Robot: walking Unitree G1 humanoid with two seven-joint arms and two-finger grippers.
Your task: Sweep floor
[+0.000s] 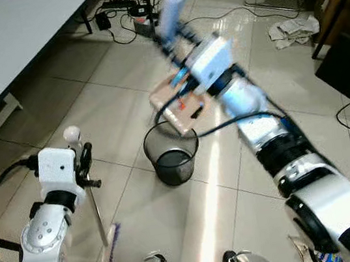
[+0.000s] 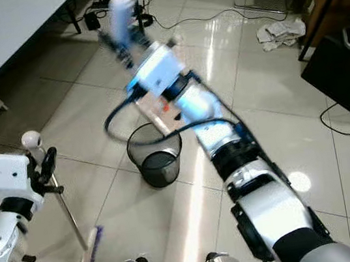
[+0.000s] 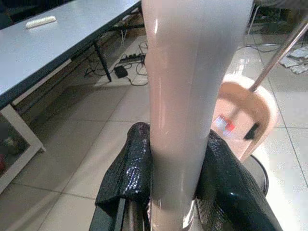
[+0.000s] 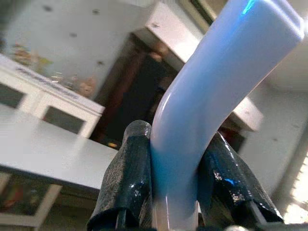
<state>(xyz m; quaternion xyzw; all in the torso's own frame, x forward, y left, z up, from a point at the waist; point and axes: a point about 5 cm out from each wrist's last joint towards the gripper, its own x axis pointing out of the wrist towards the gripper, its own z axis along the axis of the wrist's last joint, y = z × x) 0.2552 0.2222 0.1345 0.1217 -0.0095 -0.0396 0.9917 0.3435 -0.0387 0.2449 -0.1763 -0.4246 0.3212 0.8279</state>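
my left gripper (image 1: 87,167) clamps the broom (image 1: 102,237), my right gripper (image 4: 173,192) tips the dustpan (image 1: 174,105) over the bin (image 1: 172,152); paper scraps (image 1: 293,29) far right remain.

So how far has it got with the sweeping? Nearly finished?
Looks like the emptying stage. The left gripper holds the broom upright, bristles on the tiles. The right gripper has raised the dustpan by its blue handle, the pan tilted over the mesh wastebasket, with some litter in the pan. Left to do: crumpled paper lies on the floor beyond.
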